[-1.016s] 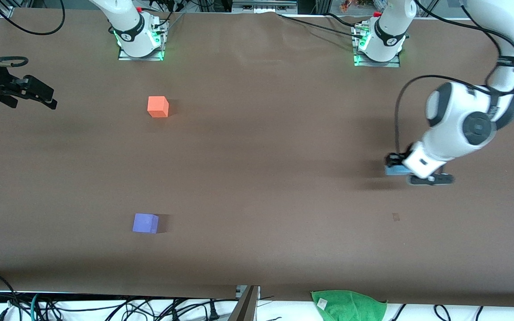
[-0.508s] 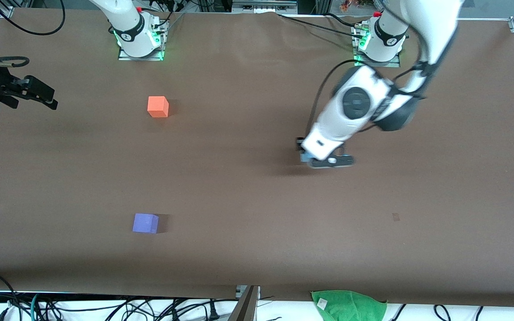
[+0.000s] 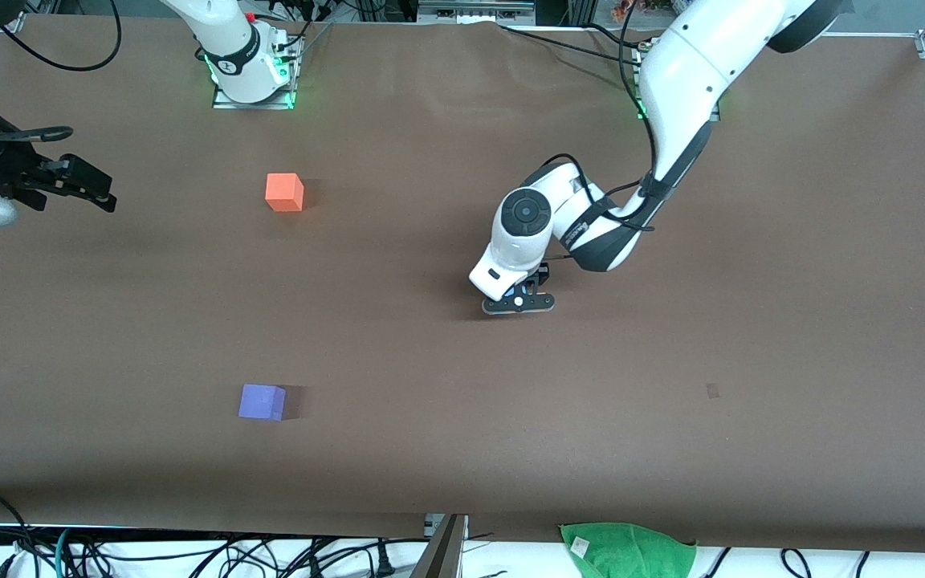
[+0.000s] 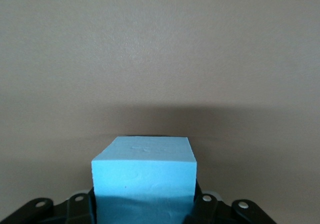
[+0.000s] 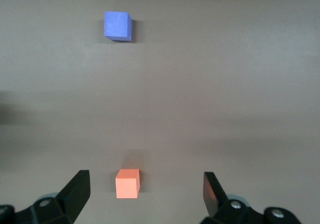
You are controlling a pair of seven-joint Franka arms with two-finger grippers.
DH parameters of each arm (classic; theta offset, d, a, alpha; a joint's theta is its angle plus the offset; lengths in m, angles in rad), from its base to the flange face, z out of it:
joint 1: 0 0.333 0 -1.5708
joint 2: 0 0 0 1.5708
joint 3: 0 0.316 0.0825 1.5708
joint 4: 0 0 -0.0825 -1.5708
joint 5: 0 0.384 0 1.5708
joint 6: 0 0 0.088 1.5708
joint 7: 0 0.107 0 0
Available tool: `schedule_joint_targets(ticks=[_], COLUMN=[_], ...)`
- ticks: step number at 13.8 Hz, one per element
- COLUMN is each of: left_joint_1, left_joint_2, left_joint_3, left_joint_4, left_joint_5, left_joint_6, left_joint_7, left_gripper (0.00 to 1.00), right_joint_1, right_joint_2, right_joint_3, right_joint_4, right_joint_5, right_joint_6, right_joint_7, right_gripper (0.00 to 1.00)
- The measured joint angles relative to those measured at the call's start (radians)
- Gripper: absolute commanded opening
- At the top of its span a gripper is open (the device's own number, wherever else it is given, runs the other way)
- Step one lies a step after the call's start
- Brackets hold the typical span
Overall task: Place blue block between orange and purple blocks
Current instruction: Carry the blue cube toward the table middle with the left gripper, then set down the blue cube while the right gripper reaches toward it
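A: What does the blue block [image 4: 144, 179] look like?

B: A small sky-blue cube, matte, plain faces, crisp edges, with a faint scuff on the top face. It looks like foam. The left pincer [image 3: 520, 299] is clenched on it, the two dark fingers pressed against opposite sides, and carries it above the bare brown table [image 3: 671, 449].

A: Where is that, taking the orange block [image 3: 284, 193] as the mark?

B: Over the middle of the table, well apart from the orange block, toward the left arm's end from it. In the front view the arm's white wrist hides nearly all of the cube.

A: And the other two cubes?

B: The orange block and the purple block [image 3: 262, 401] are the same shape and matte finish as the blue one, both flat on the table. The purple block lies nearer to the front camera than the orange block, well apart from it, with open table between them.

A: The right pincer [image 3: 69, 186]?

B: Released, its black fingers [image 5: 76, 190] spread wide and holding nothing. It waits at the right arm's end of the table, pointed toward the orange block.

A: The table surface?

B: A smooth, dull brown sheet.
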Motion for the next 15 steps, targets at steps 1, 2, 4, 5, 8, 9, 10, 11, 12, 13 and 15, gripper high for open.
schedule_joint_targets(ticks=[1,2,4,5,8,9,10,11,12,13,15], left_joint_1=[-0.012,-0.016,-0.016,-0.016,-0.014,-0.013,-0.013,-0.011,-0.004,0.017,0.097], left_joint_2=[0.008,0.01,0.01,0.009,-0.024,-0.061,-0.111,-0.168,-0.228,-0.29,-0.401], left_joint_3=[0.009,0.011,0.014,0.016,0.014,0.011,0.011,0.011,0.012,0.015,0.017], left_joint_4=[0.003,0.003,0.007,0.012,0.038,0.05,0.059,0.066,0.069,0.07,0.07], left_joint_5=[0.001,0.001,0.001,0.001,0.001,0.001,0.001,0.001,0.001,0.001,0.001], left_joint_6=[0.0,0.0,0.0,-0.002,-0.096,-0.157,-0.214,-0.273,-0.334,-0.397,-0.49], left_joint_7=[-0.001,-0.001,-0.001,-0.001,-0.001,-0.001,-0.001,-0.001,-0.002,-0.002,0.045], left_gripper=[1.0,1.0,1.0,1.0,1.0,1.0,1.0,1.0,1.0,1.0,1.0], right_joint_1=[0.003,0.003,0.003,0.003,0.003,0.005,0.01,0.017,0.019,0.019,0.02], right_joint_2=[0.001,0.001,0.002,0.006,0.045,0.073,0.113,0.159,0.197,0.225,0.241], right_joint_3=[0.001,0.002,0.002,0.002,0.002,0.003,0.004,0.004,0.004,0.004,0.003], right_joint_4=[0.0,0.0,0.0,0.0,-0.001,-0.004,-0.006,-0.007,-0.006,-0.004,0.001], right_joint_5=[0.0,0.0,0.007,0.015,0.018,0.018,0.018,0.019,0.019,0.019,0.02], right_joint_6=[0.0,0.0,0.0,0.002,0.008,0.008,0.008,0.011,0.021,0.029,0.038], right_joint_7=[0.001,0.001,0.001,0.001,0.0,-0.001,-0.001,-0.001,-0.001,-0.003,-0.045], right_gripper=[1.0,1.0,1.0,1.0,1.0,1.0,1.0,1.0,1.0,1.0,1.0])
